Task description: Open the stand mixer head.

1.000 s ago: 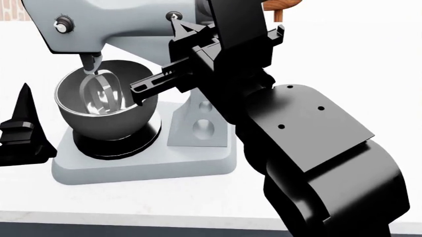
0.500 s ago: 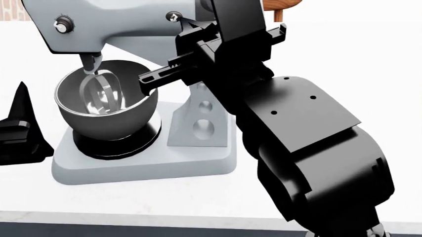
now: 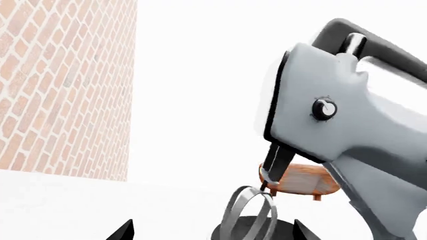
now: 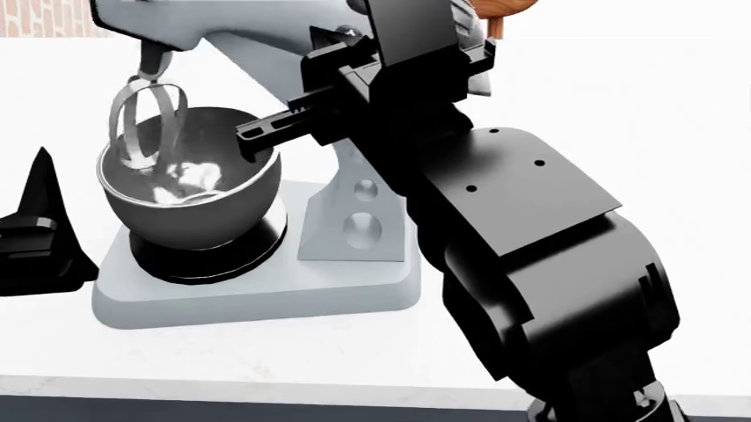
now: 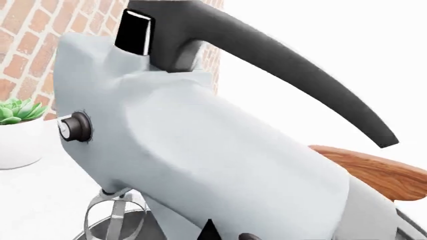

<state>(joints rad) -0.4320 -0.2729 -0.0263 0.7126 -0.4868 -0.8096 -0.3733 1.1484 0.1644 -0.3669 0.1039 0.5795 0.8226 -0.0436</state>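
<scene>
The stand mixer head (image 4: 235, 22) is tilted up, its front end raised and partly cut off by the top of the head view. Its metal beater (image 4: 147, 119) hangs at the rim of the steel bowl (image 4: 193, 193). My right gripper (image 4: 326, 42) is shut and empty, its tip against the head's underside near the column. In the right wrist view the head (image 5: 200, 150) fills the frame, with its knob (image 5: 73, 127). My left gripper (image 4: 41, 233) is open and empty, left of the mixer base. The left wrist view shows the head (image 3: 333, 125) and beater (image 3: 250, 215).
The grey column with round holes (image 4: 358, 211) stands on the mixer base (image 4: 258, 294) on a white counter. My right arm (image 4: 528, 246) covers the right half of the head view. A potted plant (image 5: 17, 125) stands by a brick wall (image 3: 60, 85). A wooden object (image 5: 373, 170) is behind the mixer.
The mixer head has tilted upward and the beater has risen from inside the bowl to its rim. My right gripper has risen with the head. The left gripper has stayed put.
</scene>
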